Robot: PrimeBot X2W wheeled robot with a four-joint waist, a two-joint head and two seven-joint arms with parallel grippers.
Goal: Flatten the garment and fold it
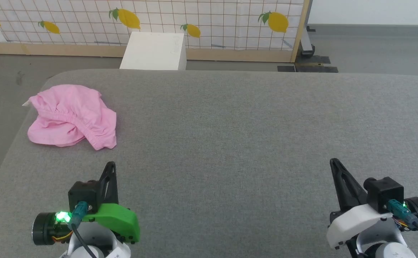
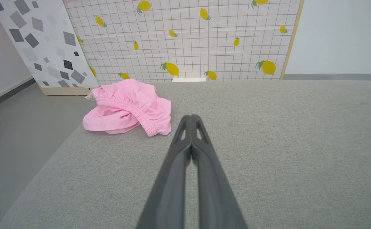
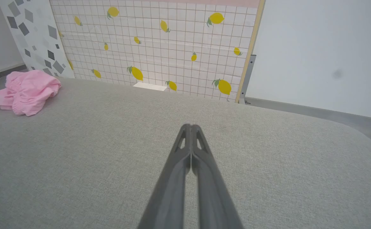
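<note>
The left claw [image 1: 111, 165] and right claw [image 1: 334, 162] are each pressed together, empty, above the grey desk [image 1: 230, 122]. The crumpled pink shorts [image 1: 73, 116] lie ahead and left of the left claw, with bare cloth between. Beyond the desk stand a white box [image 1: 154, 52], a lemon-print screen [image 1: 212, 21] and grey floor [image 1: 1, 75].

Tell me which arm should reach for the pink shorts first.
Left. The crumpled garment lies near the table's left edge, just ahead of the left gripper; the right gripper sits far across. Both are shut.
</note>
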